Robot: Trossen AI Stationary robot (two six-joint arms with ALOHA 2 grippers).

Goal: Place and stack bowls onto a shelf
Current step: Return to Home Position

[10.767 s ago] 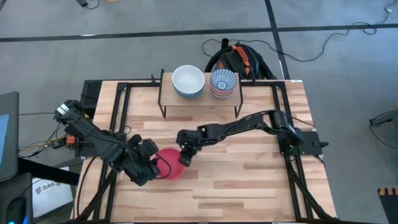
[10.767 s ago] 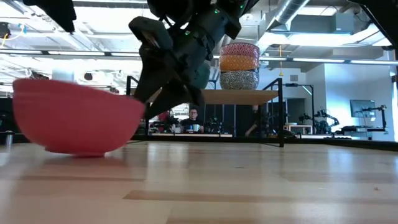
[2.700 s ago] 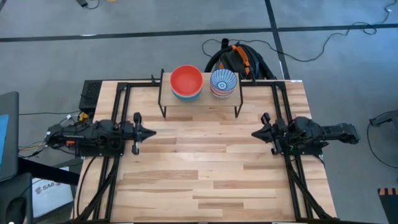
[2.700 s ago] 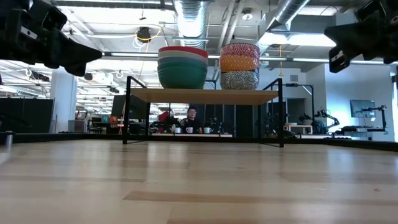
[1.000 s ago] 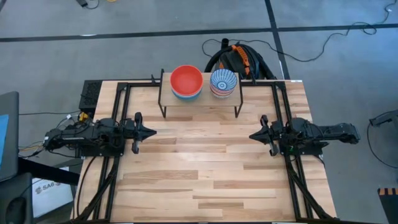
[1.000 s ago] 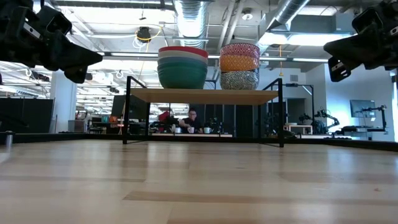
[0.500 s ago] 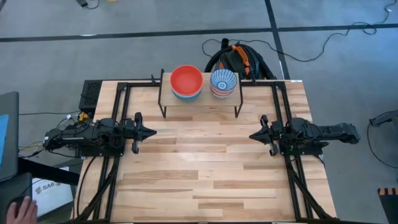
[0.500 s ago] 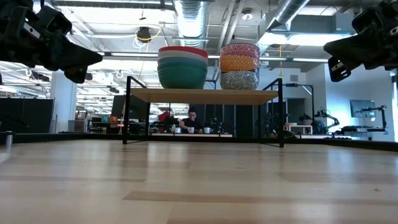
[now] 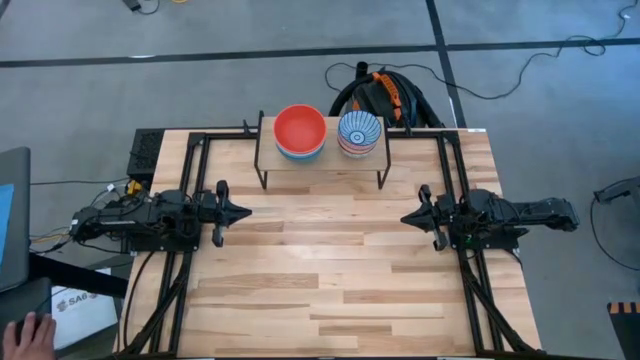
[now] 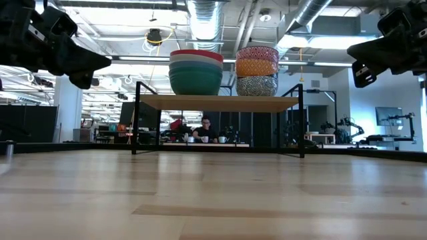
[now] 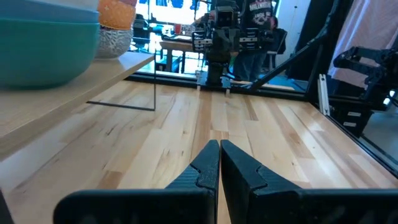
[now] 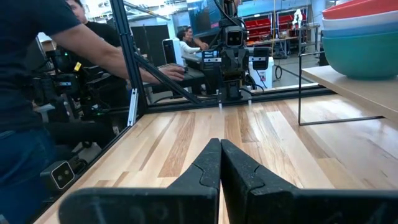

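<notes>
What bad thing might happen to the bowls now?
The left stack and right stack of bowls sit tall on the thin-legged shelf, so a bump to the table might tip them. A person's arm reaches close by the left end effector's side; a sudden robot move could hit it.

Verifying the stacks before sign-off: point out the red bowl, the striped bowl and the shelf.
red bowl [image 9: 300, 127]: high view, middle of its inside.
striped bowl [image 9: 359, 130]: high view, middle of its inside.
shelf [image 10: 220, 102]: low view, front edge of its board.
</notes>
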